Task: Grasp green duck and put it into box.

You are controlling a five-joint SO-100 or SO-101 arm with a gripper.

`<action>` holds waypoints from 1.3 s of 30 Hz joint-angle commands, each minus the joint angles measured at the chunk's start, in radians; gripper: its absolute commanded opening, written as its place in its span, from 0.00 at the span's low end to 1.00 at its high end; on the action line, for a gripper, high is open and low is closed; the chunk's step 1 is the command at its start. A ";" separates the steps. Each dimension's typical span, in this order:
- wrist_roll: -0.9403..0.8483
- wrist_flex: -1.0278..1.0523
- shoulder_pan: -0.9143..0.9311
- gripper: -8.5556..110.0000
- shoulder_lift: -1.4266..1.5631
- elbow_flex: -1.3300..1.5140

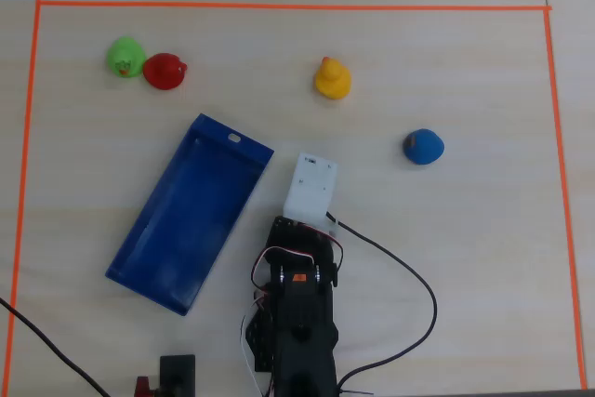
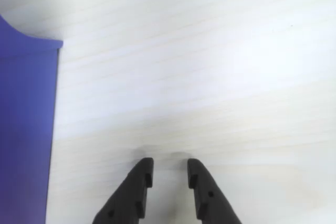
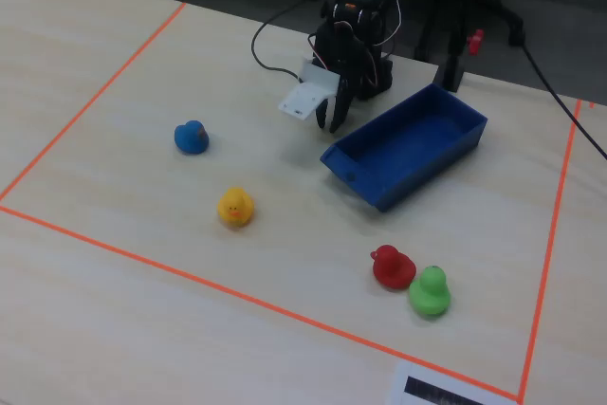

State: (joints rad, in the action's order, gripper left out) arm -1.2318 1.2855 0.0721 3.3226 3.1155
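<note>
Duck (image 1: 123,55), green, sits upright near the top-left corner of the orange tape (image 1: 279,6) in the overhead view, touching or just beside a red duck (image 1: 165,71). Box (image 1: 191,211) lies diagonally below them, empty, well apart from both. Yellow duck (image 1: 332,79) and blue duck (image 1: 423,146) stand farther right, each alone. Gripper (image 2: 170,171) hangs over bare table (image 2: 210,77) just beside the box's long side, fingers slightly parted with a narrow gap, pinching nothing. Arm (image 3: 356,40) is folded back at the table edge.
</note>
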 commanded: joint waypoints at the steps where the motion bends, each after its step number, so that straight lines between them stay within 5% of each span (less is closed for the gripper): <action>1: 0.003 0.018 -0.009 0.13 -0.012 -0.005; 25: -0.069 -0.063 0.052 0.11 -0.038 -0.041; 30: -0.124 -0.015 0.063 0.14 -0.370 -0.443; 39: 0.066 0.055 -0.064 0.34 -0.792 -1.118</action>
State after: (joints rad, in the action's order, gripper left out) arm -1.2349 1.3085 0.0660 2.6645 2.3102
